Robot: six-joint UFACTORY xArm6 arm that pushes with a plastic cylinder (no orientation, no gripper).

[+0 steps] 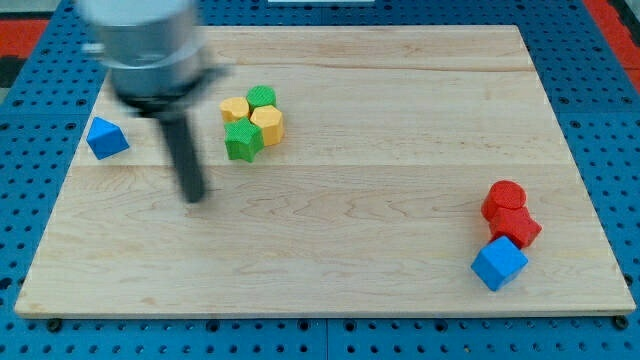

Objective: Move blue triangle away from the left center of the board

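Dark and blurred, the rod comes down from the grey arm housing at the view's top left, and my tip [194, 197] rests on the bare wood of the board [380, 290], touching no block. There are no jaws on this arm, only the rod, so nothing is gripped or held. The blue triangle [106, 138] lies to the view's left of my tip and a little higher, well apart from it, close to the board's left edge. To the view's upper right of my tip sits a tight cluster of four blocks: a green star [242, 141] nearest the tip, a yellow hexagon [267, 124] just right of it, a yellow block [235, 108] above the star whose shape I cannot make out, and a green block [262, 97] at the top. Far off at the view's lower right are a red cylinder [504, 197], a red block [517, 226] touching it below, and a blue cube [498, 263] against that one's lower side.
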